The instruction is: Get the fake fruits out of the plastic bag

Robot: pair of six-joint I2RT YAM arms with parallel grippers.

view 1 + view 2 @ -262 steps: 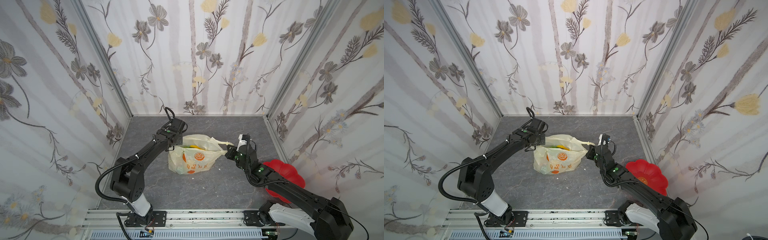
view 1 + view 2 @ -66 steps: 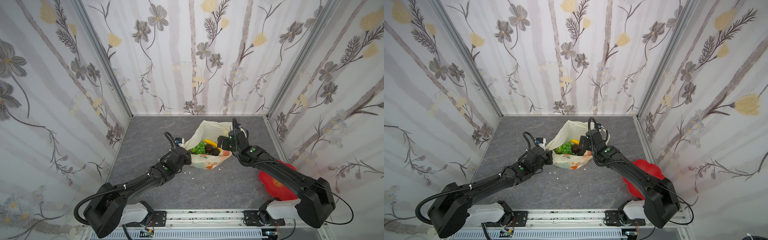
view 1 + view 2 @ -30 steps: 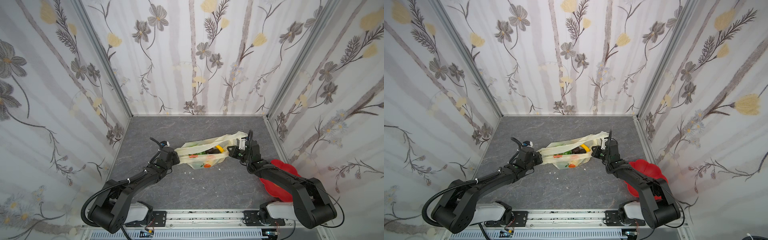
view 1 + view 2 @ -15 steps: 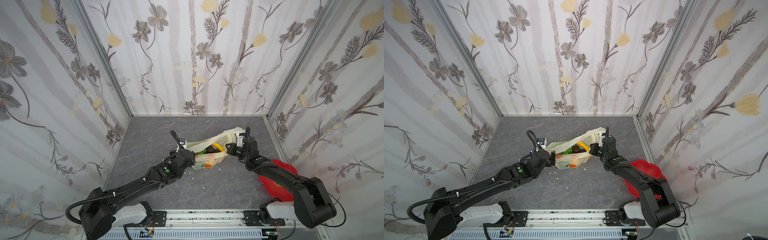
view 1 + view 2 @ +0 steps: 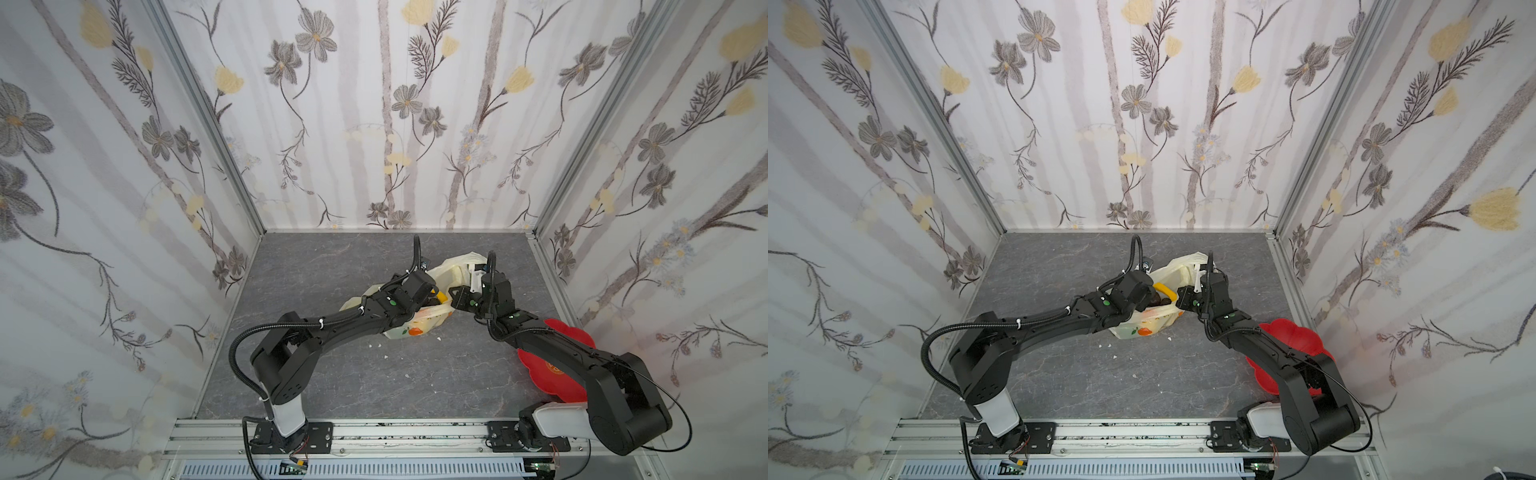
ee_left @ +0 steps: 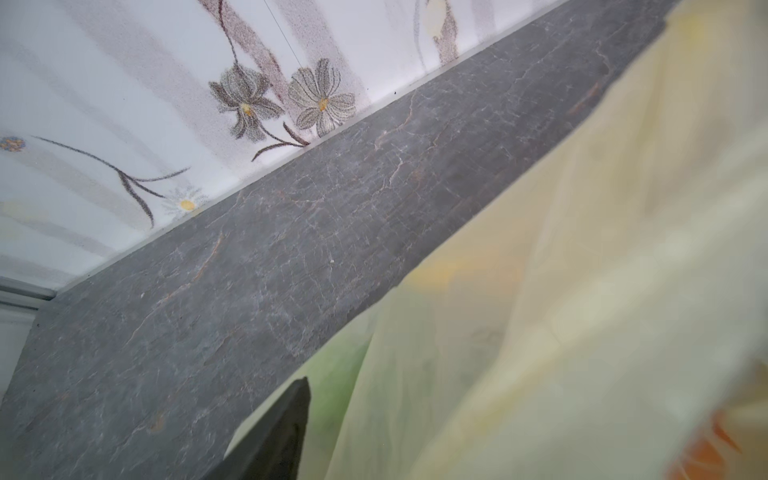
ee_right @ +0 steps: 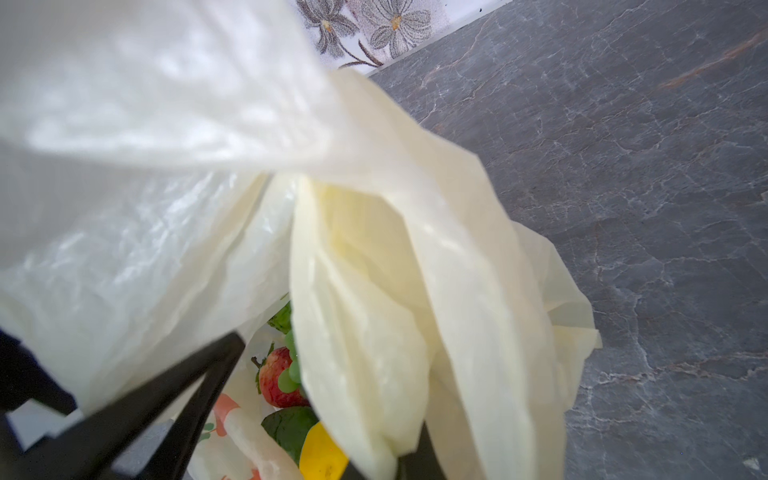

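Observation:
The plastic bag (image 5: 417, 322) lies in the middle of the floor, pale yellow with orange prints, also seen in a top view (image 5: 1142, 322). My right gripper (image 5: 455, 300) is shut on the bag's right rim and holds the mouth up. My left gripper (image 5: 430, 291) reaches into the mouth, its tips hidden. Among the fake fruits, a yellow banana (image 5: 1163, 289) and a dark brown piece (image 5: 1162, 298) show there. In the right wrist view a strawberry (image 7: 280, 380), a green fruit (image 7: 286, 428) and a yellow fruit (image 7: 322, 455) lie inside. Only one of my left fingers (image 6: 286, 432) shows against the bag film (image 6: 540, 332).
A red flower-shaped dish (image 5: 555, 368) sits at the right under my right arm. Small white crumbs (image 5: 386, 356) dot the grey floor in front of the bag. Flowered walls close in the back and both sides.
The left gripper has let go of the bag's left end and moved right into its mouth. The bag, stretched flat a second ago, now bunches up. The right gripper keeps its hold.

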